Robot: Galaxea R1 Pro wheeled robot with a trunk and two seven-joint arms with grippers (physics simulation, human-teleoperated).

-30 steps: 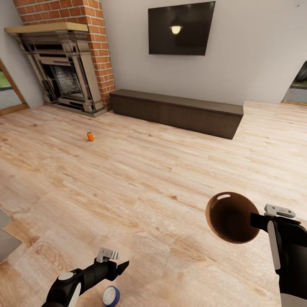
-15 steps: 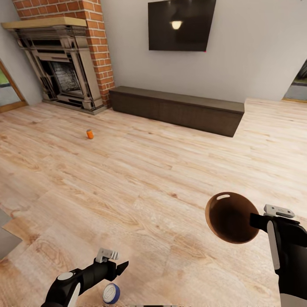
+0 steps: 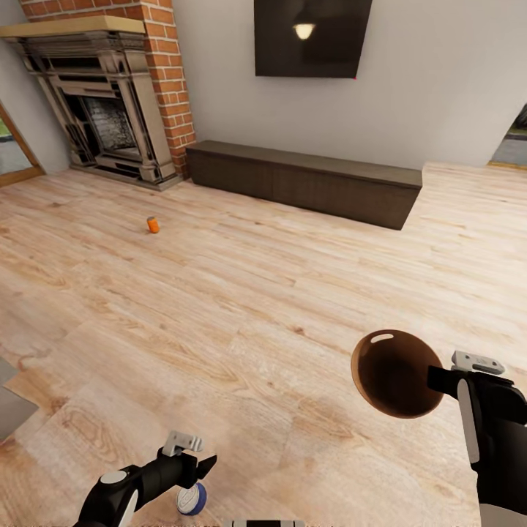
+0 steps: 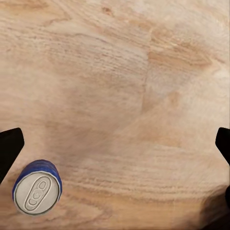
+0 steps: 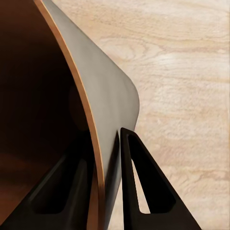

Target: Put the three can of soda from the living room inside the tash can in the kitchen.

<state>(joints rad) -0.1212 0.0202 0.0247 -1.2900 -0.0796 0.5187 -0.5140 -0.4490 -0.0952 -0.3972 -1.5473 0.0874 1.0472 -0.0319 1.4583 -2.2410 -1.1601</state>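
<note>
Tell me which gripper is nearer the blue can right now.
Left. The left gripper hangs open just beside the blue can on the floor; the right gripper is far across, clamped on the trash can rim.

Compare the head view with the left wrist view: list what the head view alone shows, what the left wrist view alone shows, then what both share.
Head view alone: the brick fireplace, the wall TV, the long dark bench, an orange can lying on the floor, and the right hand shut on the rim of the brown bin.

Left wrist view alone: the pull tab on the blue can's silvery top, seen in close detail.

Both: the blue can, the left hand open beside it, and the light wood plank floor.
</note>
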